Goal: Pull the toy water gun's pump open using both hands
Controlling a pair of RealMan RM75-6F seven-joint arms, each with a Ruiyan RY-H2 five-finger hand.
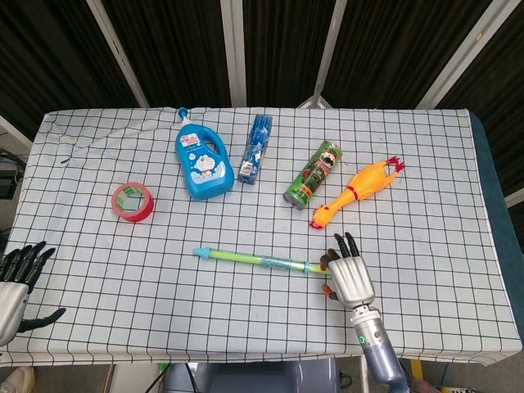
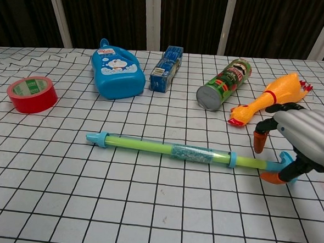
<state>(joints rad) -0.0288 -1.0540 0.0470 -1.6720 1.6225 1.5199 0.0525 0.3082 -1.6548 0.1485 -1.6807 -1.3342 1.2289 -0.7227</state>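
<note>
Water gun: lying flat on the desk.
Right hand: hovering over the pump handle, fingers curling around it (not gripping).
Left hand: waiting at the desk's edge, fingers spread, holding nothing.

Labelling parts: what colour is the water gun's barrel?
Translucent yellow-green barrel, with blue end caps; clearest in the chest view.
</note>
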